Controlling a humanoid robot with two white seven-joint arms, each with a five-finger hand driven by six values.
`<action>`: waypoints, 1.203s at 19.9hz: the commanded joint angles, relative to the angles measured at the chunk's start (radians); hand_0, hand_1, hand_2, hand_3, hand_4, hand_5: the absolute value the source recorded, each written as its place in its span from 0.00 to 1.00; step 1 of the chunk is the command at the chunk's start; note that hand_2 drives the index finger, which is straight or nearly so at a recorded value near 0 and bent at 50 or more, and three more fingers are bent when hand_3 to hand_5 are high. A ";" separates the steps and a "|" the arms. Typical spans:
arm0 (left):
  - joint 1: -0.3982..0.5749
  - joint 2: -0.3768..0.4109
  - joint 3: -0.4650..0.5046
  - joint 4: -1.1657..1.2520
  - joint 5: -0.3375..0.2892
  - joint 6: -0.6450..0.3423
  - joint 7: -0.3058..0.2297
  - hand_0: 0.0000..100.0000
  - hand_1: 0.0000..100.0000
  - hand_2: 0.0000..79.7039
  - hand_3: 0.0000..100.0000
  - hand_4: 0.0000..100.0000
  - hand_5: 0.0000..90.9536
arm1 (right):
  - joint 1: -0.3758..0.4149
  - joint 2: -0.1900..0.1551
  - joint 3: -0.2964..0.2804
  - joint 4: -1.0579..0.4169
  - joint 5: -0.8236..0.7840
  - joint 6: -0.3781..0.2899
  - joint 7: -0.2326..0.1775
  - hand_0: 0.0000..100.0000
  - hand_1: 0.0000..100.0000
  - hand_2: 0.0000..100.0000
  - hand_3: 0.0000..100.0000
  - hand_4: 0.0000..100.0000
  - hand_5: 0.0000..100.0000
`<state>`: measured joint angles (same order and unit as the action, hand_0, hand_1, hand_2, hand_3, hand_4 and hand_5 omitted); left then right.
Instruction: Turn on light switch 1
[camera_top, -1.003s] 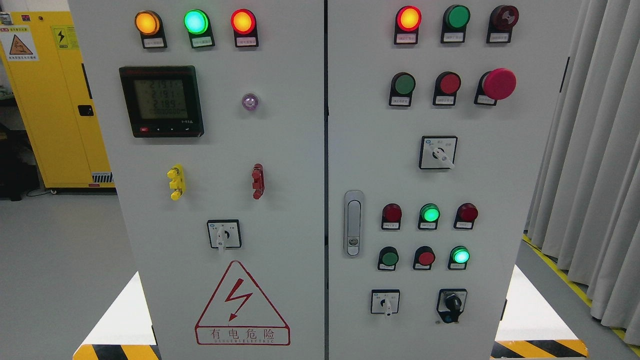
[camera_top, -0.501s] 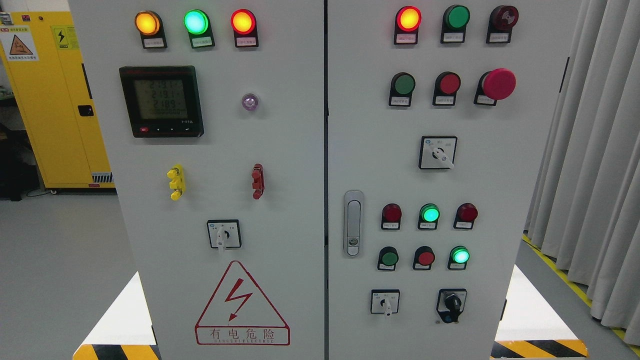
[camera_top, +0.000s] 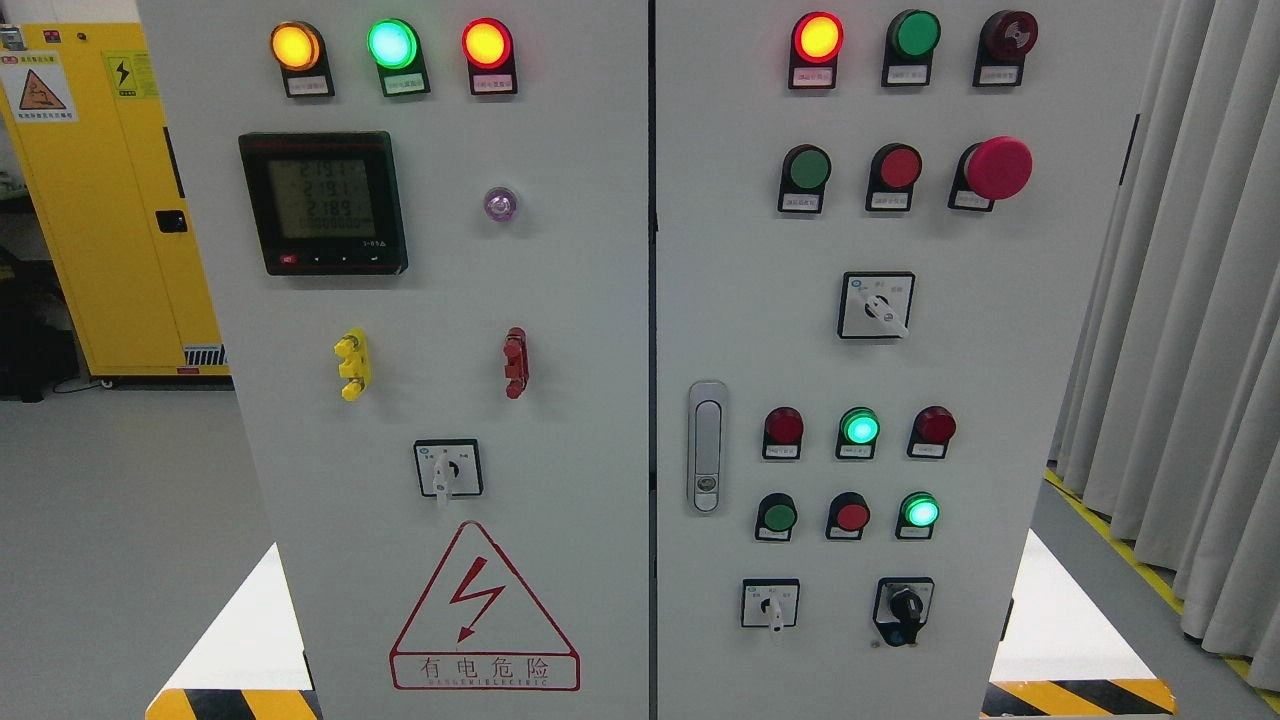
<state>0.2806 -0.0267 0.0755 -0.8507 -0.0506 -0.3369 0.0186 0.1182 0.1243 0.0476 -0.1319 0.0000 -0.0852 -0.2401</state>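
Nothing is seen to differ from the frames half a second and a second earlier: the grey control cabinet, its lamps and its knobs are shown unchanged. No robot hand or arm is shown, so how far either hand is opened, or what it may hold, cannot be told.

Which control is meant by light switch 1 cannot be told, since the small labels are too fine to be read. A likely candidate is the black rotary switch found at the lower right of the right door, just right of a white-handled selector and below a lit green button. It is seen as a black knob on a black square plate; its long axis is held close to vertical, with the pointer end turned downward.

Above it, a row of lamps is shown with only the middle green lamp lit. On the left door a digital meter is lit, and a red warning triangle is placed near the bottom
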 joint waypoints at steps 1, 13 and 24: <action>0.058 0.024 -0.005 -0.588 -0.002 -0.021 0.018 0.32 0.34 0.21 0.42 0.46 0.15 | 0.000 0.000 0.000 0.000 -0.029 0.001 0.001 0.00 0.50 0.04 0.00 0.00 0.00; 0.094 0.044 -0.006 -1.030 -0.003 -0.021 0.069 0.35 0.41 0.34 0.52 0.58 0.31 | 0.000 0.000 0.000 0.000 -0.029 0.001 0.001 0.00 0.50 0.04 0.00 0.00 0.00; 0.083 0.034 -0.033 -1.166 -0.003 -0.017 0.110 0.25 0.54 0.55 0.71 0.86 0.94 | 0.000 0.000 0.000 0.000 -0.029 0.001 -0.001 0.00 0.50 0.04 0.00 0.00 0.00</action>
<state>0.3709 -0.0030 0.0594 -1.7843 -0.0532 -0.3572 0.1263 0.1182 0.1243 0.0476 -0.1319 0.0000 -0.0852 -0.2401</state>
